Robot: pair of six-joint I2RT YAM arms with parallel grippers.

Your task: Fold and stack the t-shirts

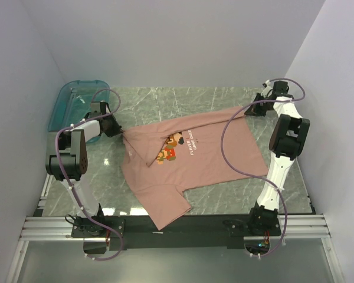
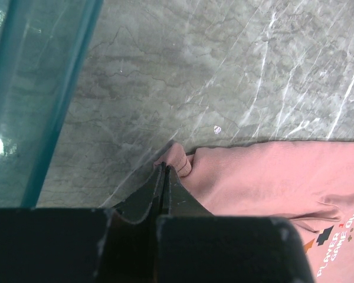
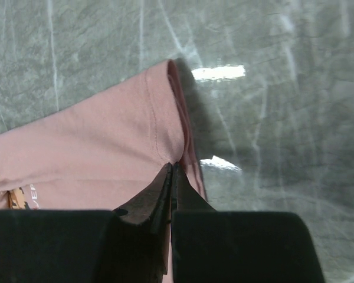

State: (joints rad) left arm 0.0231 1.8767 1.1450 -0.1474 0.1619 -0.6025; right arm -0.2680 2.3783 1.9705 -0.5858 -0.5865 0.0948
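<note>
- While the pink t-shirt (image 1: pixel 212 159) is lying spread across the table (image 1: pixel 224 97), its white chest lettering is reading "PLAYER GAME OVER".
- The left gripper (image 2: pixel 164 171) is pinching its ten-o'clock edge.
- The right gripper (image 3: pixel 171 168) is clamping its two-o'clock corner.

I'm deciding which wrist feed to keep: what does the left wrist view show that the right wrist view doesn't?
Only the left wrist view: the wall of the teal tray at left, and the left claw shut on a bunched corner of the pink t-shirt. Only the right wrist view: the right claw shut on a flat, stitched edge of the t-shirt. Both: the t-shirt, part of its print, and the marble table.
</note>
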